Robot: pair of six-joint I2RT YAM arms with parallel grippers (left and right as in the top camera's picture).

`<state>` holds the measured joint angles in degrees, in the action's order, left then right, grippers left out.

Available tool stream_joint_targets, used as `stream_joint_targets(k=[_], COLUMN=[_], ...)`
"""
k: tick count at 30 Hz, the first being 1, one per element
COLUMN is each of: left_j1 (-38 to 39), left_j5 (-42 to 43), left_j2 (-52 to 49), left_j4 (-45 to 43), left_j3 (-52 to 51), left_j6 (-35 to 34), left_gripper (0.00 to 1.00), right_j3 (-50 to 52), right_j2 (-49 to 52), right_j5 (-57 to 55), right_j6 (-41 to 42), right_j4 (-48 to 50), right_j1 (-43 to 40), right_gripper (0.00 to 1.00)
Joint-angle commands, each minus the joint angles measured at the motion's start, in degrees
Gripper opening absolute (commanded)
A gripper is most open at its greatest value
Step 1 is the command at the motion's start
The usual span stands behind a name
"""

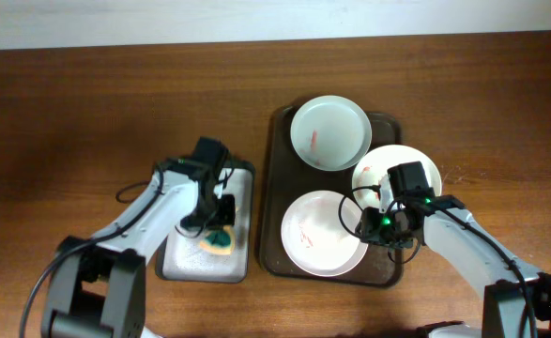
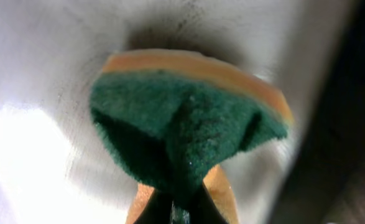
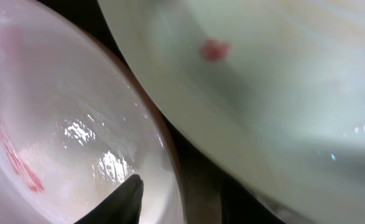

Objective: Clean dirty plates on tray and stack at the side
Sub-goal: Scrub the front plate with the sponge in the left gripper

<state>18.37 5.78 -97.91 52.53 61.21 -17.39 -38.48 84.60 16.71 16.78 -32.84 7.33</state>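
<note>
Overhead, left gripper [image 1: 221,214] is clamped on the sponge [image 1: 220,241], right gripper [image 1: 380,225] (opening unclear) hovers at the smeared plate [image 1: 317,235] in the near-left corner of the tray [image 1: 277,169], so I'd pin that rim before scrubbing.

Table [image 1: 68,113]: tray [image 1: 273,188] set R of centre; smaller tray [image 1: 186,268] just beside it, on its L.
Tray: 3 plates held.
Far plate [image 1: 329,131]: at back of tray.
Near plate [image 1: 317,235]: at front of tray.
Right plate [image 1: 402,161]: btwn the other two, laid over tray's R rim.
Smaller tray: sponge [image 1: 219,242] in it, twd R side.
L gripper [image 1: 221,225]: set on sponge.
R gripper [image 1: 380,227]: placed over near plate's R edge, next to right plate.
</note>
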Motion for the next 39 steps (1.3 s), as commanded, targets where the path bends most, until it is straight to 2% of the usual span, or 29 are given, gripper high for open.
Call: stream_joint_targets(k=[1, 2, 4, 9, 14, 17, 20, 21, 23, 26, 28, 31, 35, 36, 39], left_j1=[0.92, 1.62, 4.13, 13.75, 22.75, 25.11, 25.16, 24.65, 22.88, 20.35, 19.63, 20.15, 21.59, 21.97, 23.91], left_j5=[10.47, 12.2, 13.92, 13.97, 14.05, 18.49, 17.75, 14.69, 0.37, -13.64, -16.83, -12.26, 8.48, 11.45, 13.51], left_j2=[5.44, 5.99, 5.95, 3.65, -7.48, -14.05, -19.41, -20.28, -19.87, -19.82, -19.82, -19.82, -19.82, -19.82, -19.85], left_j4=[1.55, 0.96, -0.11, -8.41, -19.32, -25.46, -24.81, -23.1, -16.02, -6.36, -4.09, -6.99, -17.84, -19.74, -24.04], left_j3=[11.37, 11.85, 11.65, 8.26, 8.2, 8.2, 8.2, 8.2, 9.44, 13.86, 15.82, 17.33, 17.33, 17.31, 17.31], left_j6=[0.28, 0.28, 0.02, -6.45, -12.41, -14.53, -16.09, -16.17, -18.01, -17.97, -16.83, -16.0, -16.04, -16.04, -16.46], left_gripper=[0.0, 0.0, 0.0, 0.0, 0.0, 0.0, 0.0, 0.0, 0.0, 0.0, 0.0, 0.0, 0.0, 0.0, 0.0], right_j3=[-0.31, -0.31, -0.31, -0.31, -0.04, -0.04, -0.04, -0.04, -0.04, -0.04, -0.04, -0.04, -0.04, -0.04, -0.04], right_j2=[0.28, 0.28, 0.33, 0.33, 0.33, 0.33, 0.33, 0.33, 0.33, 0.33, 0.33, 0.33, 0.33, 0.33, 0.33], right_j5=[-1.14, -2.27, -5.05, -5.38, -6.01, -6.01, -6.01, -6.01, -6.03, -6.03, -6.05, -6.03, -5.73, -5.35, -4.39], right_j6=[-4.13, -3.43, 2.36, 11.85, 10.08, 10.05, 10.05, 10.05, 10.05, 10.05, 10.03, 8.04, 3.89, 1.92, -3.3], right_j4=[0.26, 0.22, 0.07, 0.85, 0.68, 0.37, 0.04, -0.13, -0.63, -0.76, -0.79, -0.85, -0.94, -0.94, -1.4], right_j1=[0.15, 0.15, 0.15, 0.15, 0.15, 0.15, 0.15, 0.15, 0.15, 0.15, 0.15, 0.15, 0.17, 0.2, 0.22], right_gripper=[0.34, 0.18, 0.04, 0.04, 0.04, 0.04, 0.04, 0.04, 0.04, 0.04, 0.04, 0.04, 0.04, 0.04, 0.04])
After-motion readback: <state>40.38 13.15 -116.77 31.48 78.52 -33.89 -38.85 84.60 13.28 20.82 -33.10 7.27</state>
